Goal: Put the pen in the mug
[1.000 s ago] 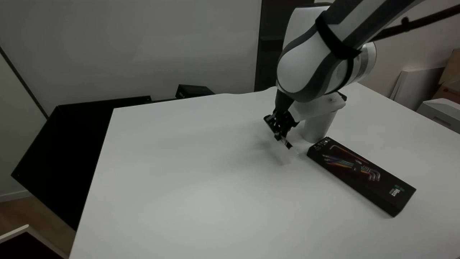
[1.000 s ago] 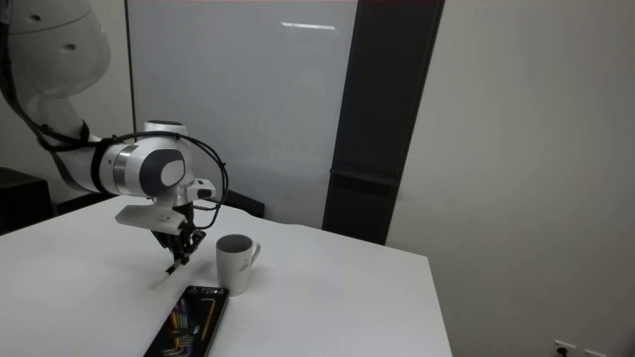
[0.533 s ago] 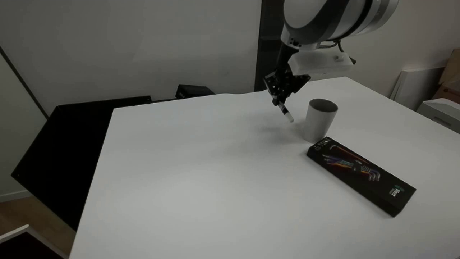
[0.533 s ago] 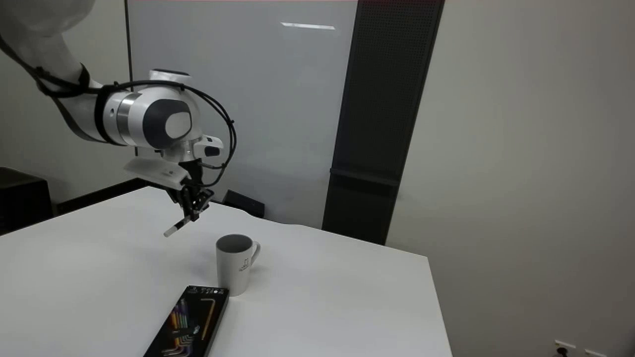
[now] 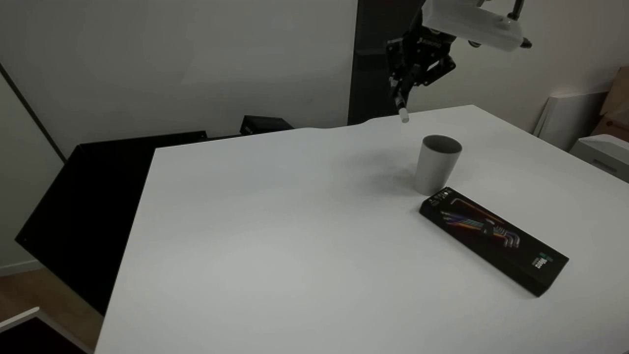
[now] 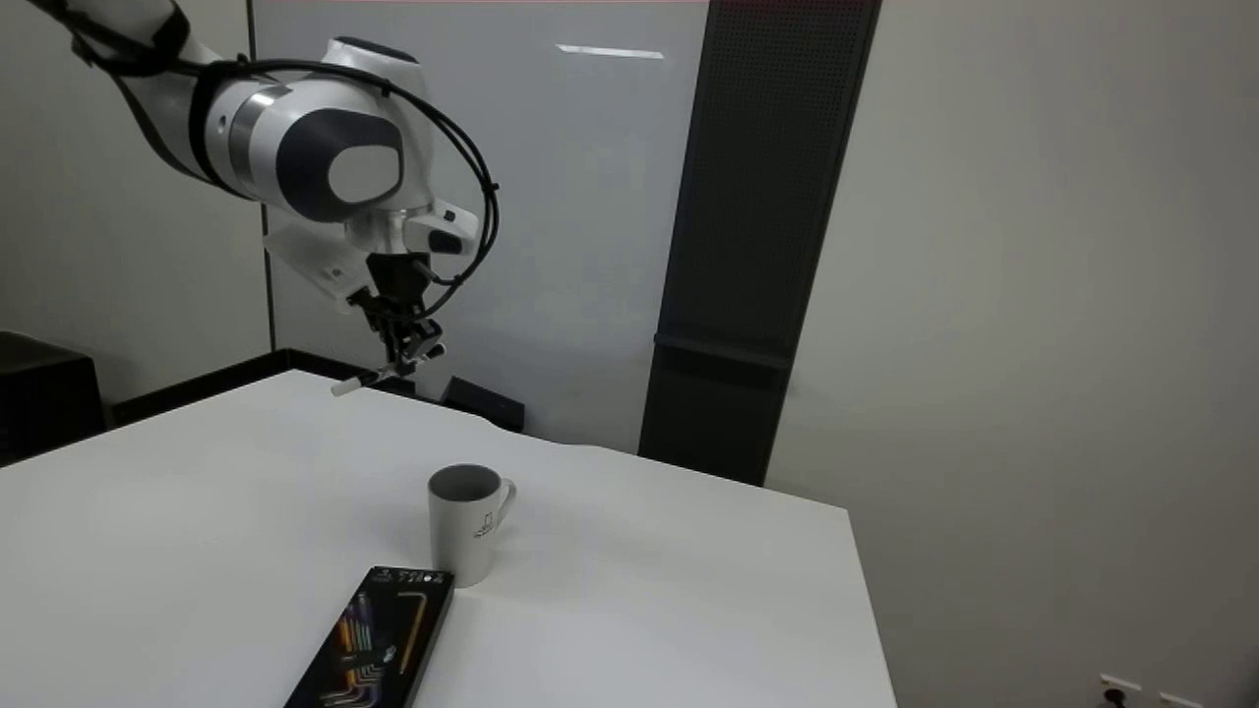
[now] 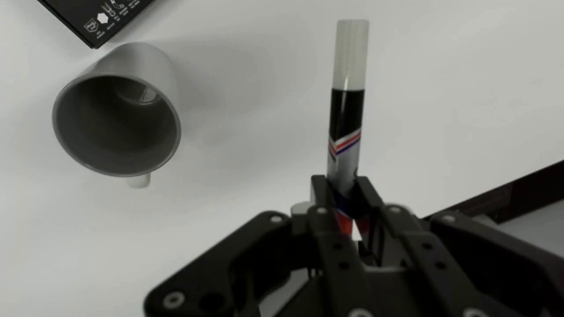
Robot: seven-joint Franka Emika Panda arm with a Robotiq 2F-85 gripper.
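While the jaws pinch the pen [image 7: 346, 115], its white end [image 7: 350, 55] juts past them.

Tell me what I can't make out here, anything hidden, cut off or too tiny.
Pen: in the wrist view, the pincer covers part of its barrel.
Mug: in both exterior views, its near wall hides the inside bottom.
Mark on the mug: in an exterior view, too small to make out.
Black box: in an exterior view, cut off by the bottom edge.
Arm: in an exterior view, cut off by the top edge.
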